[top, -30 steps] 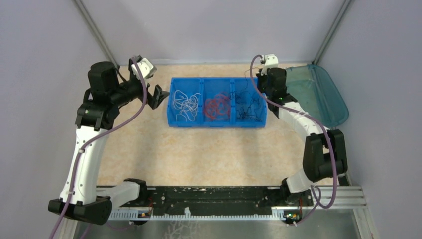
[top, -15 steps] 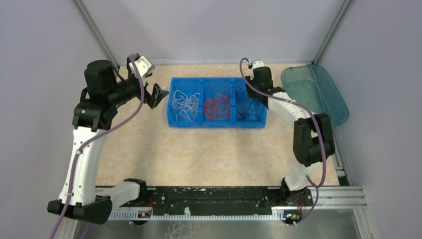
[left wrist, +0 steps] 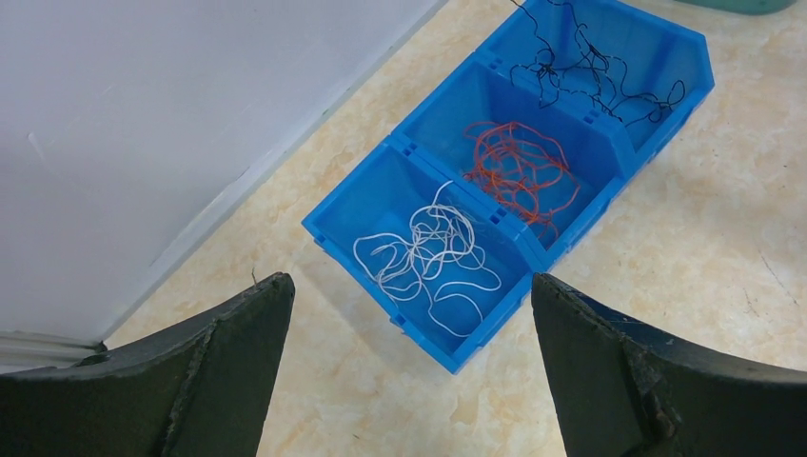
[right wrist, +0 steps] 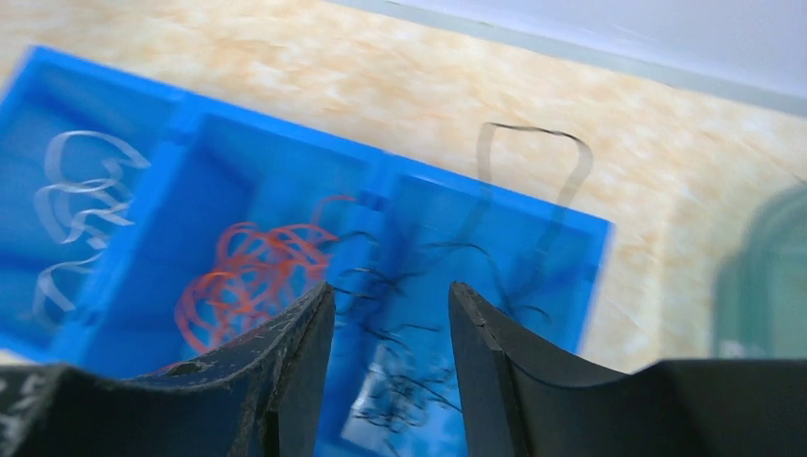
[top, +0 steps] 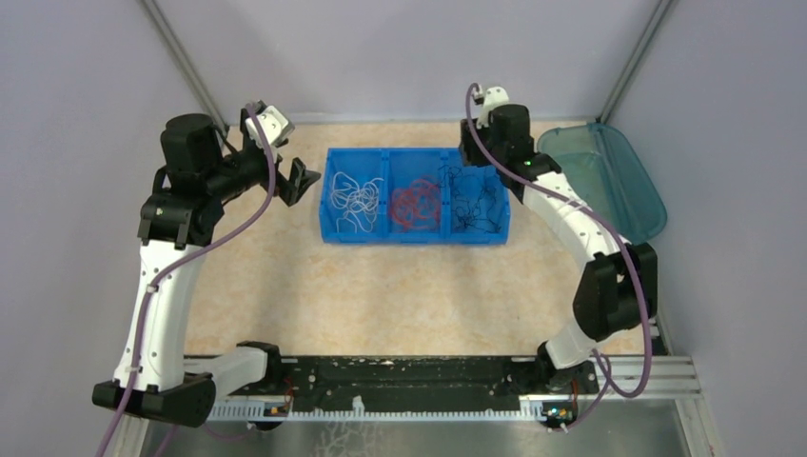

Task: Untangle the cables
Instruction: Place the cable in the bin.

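Cables (right wrist: pixel 252 274) below parted right claw (right wrist: pixel 390 291)

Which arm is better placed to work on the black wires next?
Right. The right gripper hangs above the black wires at its end of the bin, jaws parted. The left gripper, wide open, sits outside the bin's opposite end, beside the white wires.

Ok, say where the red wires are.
Top view: the red wires lie in the middle compartment of the bin, white wires to their left, black wires to their right.
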